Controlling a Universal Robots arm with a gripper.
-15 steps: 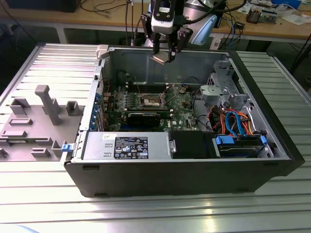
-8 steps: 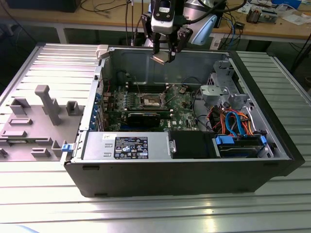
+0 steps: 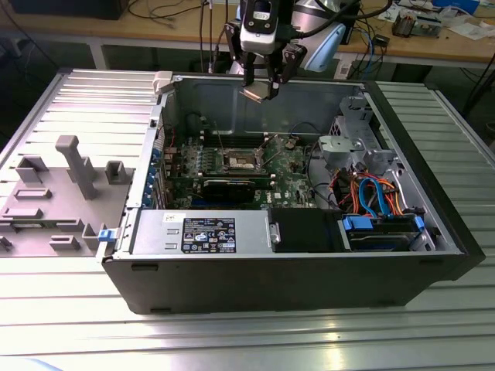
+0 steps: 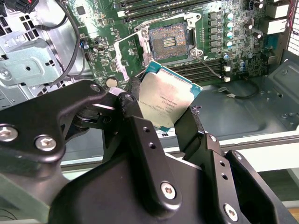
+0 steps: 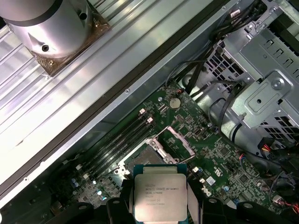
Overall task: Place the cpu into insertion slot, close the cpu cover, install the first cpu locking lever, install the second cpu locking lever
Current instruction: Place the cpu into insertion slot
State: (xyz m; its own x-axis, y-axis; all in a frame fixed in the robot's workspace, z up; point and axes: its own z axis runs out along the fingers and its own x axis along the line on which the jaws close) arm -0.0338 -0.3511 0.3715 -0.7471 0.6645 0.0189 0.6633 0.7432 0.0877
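Observation:
My gripper [image 3: 261, 90] hangs above the open computer case, over its rear wall, shut on the cpu [image 3: 259, 93]. In both wrist views the cpu [image 4: 166, 100] [image 5: 156, 196] shows its silver-grey top, tilted, pinched at two opposite edges by the black fingers [image 4: 135, 100]. Below, on the green motherboard [image 3: 290, 166], the insertion slot [image 4: 170, 39] [image 5: 142, 161] lies bare with its contacts exposed. The cpu cover [image 4: 130, 53] [image 5: 174, 140] stands swung open beside it. A thin locking lever [image 4: 210, 65] sticks out free beside the socket.
A black card [image 3: 232, 185] lies in front of the socket in the exterior view. The grey drive cage [image 3: 348, 147] and coloured cables [image 3: 371, 193] fill the case's right side. The power supply [image 3: 201, 232] lines the near wall. A grey fixture tray [image 3: 54, 201] sits at the exterior view's left.

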